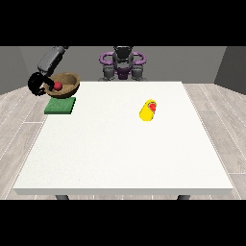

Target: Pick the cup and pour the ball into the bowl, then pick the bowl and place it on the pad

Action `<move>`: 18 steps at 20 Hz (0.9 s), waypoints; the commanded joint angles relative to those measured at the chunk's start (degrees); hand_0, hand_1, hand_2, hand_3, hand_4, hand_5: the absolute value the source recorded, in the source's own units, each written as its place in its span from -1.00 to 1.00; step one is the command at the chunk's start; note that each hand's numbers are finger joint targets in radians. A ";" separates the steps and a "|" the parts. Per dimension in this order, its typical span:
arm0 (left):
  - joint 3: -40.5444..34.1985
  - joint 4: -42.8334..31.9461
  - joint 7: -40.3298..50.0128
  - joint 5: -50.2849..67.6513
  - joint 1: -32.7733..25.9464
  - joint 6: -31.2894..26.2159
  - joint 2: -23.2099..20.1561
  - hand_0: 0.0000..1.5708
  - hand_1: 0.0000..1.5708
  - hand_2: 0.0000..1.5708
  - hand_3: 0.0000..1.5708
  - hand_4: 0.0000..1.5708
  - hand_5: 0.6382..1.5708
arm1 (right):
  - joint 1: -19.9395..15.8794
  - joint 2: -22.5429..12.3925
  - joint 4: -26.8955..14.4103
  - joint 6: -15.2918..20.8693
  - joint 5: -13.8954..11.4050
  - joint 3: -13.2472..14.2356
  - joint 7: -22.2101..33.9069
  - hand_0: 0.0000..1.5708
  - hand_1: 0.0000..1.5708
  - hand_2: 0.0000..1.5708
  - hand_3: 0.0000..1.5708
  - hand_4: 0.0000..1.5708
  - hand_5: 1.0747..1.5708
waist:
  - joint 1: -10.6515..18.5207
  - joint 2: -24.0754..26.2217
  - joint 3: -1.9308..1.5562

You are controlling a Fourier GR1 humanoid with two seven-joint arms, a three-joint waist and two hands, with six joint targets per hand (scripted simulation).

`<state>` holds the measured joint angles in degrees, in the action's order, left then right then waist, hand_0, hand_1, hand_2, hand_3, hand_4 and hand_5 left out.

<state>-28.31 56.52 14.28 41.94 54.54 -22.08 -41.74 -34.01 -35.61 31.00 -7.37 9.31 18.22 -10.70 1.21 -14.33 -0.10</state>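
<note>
Bowl over the pad!
The hand at the view's left [36,85] curls fingers round the wooden bowl [67,82], ball [57,86] inside; rigid, probably light, best rim-held above the green pad [60,106].

- My torso [123,67] is small at the table's far edge, dark grey with a purple patch low at the middle.
- Purple hoops curve out from both my shoulders [138,58].
- My head [122,51] is a dark grey block.
- Two rounded grey housings sit at my hips [140,73].
- My arm [51,59] at the view's left is a light grey, capsule-shaped shell.
- It ends in a black hand [37,85].
</note>
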 commanded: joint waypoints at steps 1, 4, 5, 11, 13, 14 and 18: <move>1.05 5.26 1.87 2.45 2.12 0.37 0.29 -1.00 -1.00 -1.00 -1.00 -1.00 1.00 | -1.96 -4.62 -4.55 -0.80 0.72 3.09 -2.98 1.00 1.00 1.00 0.01 0.48 0.98 | 3.42 -3.68 -0.04; 1.31 9.98 3.83 4.39 4.25 2.21 0.04 -1.00 -1.00 -1.00 -1.00 -1.00 1.00 | -2.03 -6.42 -7.93 -3.15 1.18 4.53 -7.18 1.00 1.00 1.00 -0.03 0.51 0.98 | 5.09 -8.00 -0.15; 1.92 11.17 2.98 4.17 0.62 2.01 2.15 -1.00 -1.00 -1.00 -1.00 -1.00 1.00 | -1.26 -5.00 -8.69 -2.17 1.27 4.61 -7.35 1.00 1.00 1.00 -0.16 0.50 0.97 | 5.92 -6.56 -0.07; 0.34 15.35 5.43 5.94 1.99 4.14 -2.25 -1.00 -1.00 -1.00 -1.00 -1.00 0.99 | -3.38 -8.09 -13.26 0.86 4.01 8.78 -5.17 1.00 1.00 1.00 0.98 -0.67 0.97 | 5.87 -9.97 -0.07; -0.58 15.56 6.28 7.26 4.15 4.46 -3.94 -1.00 -1.00 -1.00 -1.00 -1.00 0.99 | -4.26 -12.23 -12.42 2.48 2.33 8.15 -6.19 0.94 0.94 0.70 0.17 -1.00 0.91 | 5.13 -13.11 -0.07; -0.76 19.91 6.32 8.15 1.70 4.82 -2.87 -1.00 -1.00 -1.00 -1.00 -1.00 0.99 | -3.37 -12.45 -14.26 1.15 3.06 9.12 -7.23 0.38 0.38 0.30 0.26 -1.00 0.84 | 6.68 -13.01 -0.12; 0.66 24.79 6.13 6.03 -1.64 8.73 -1.13 -1.00 -1.00 -1.00 -1.00 -1.00 0.98 | -5.13 -13.97 -14.20 -0.27 2.92 8.88 -6.44 -0.56 -0.56 -0.38 -0.10 -1.00 0.57 | 4.80 -10.56 -0.06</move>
<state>-28.32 76.64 20.32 48.80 55.58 -15.99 -43.98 -38.34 -47.08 17.68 -6.63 12.15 26.65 -17.63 6.78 -25.91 -0.18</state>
